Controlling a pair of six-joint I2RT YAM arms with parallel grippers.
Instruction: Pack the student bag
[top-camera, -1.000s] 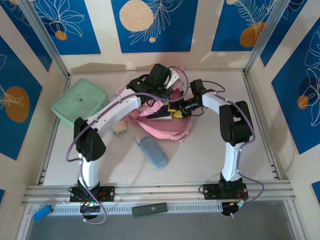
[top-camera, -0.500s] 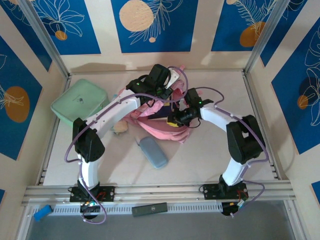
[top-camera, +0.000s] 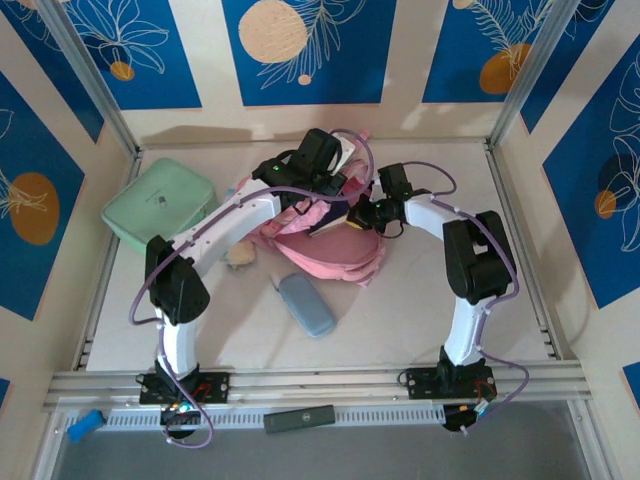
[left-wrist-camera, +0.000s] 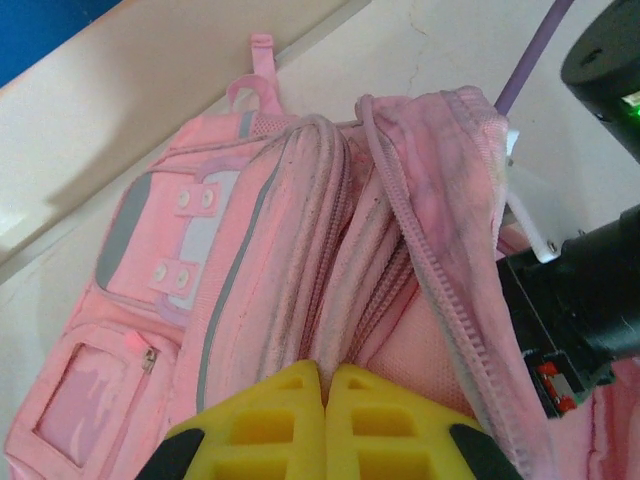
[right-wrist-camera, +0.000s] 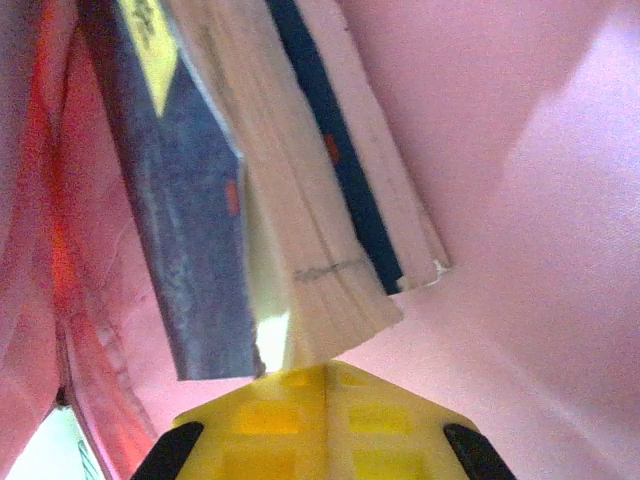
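Observation:
The student bag (top-camera: 325, 258), soft pink fabric, lies in the middle of the table with its main opening held up. My left gripper (left-wrist-camera: 325, 375) is shut on the pink edge of that opening (left-wrist-camera: 400, 250), and it shows from above (top-camera: 322, 188) at the bag's far side. My right gripper (right-wrist-camera: 327, 372) is shut inside the bag, its tips against the page edge of a thick book (right-wrist-camera: 300, 230). A dark blue book (right-wrist-camera: 170, 200) lies beside that one. From above, the right gripper (top-camera: 354, 217) sits at the bag's mouth next to the books (top-camera: 330, 226).
A mint green case (top-camera: 160, 205) lies at the left wall. A blue-grey pouch (top-camera: 307, 303) and a small tan object (top-camera: 240, 256) lie in front of the bag. A black bar (top-camera: 299, 418) rests on the front rail. The right arm's black wrist (left-wrist-camera: 580, 290) is close to my left gripper.
The right gripper's jaws have closed. Its arm shifted a little but stayed at the bag's mouth. The left gripper has kept its hold on the bag's edge.

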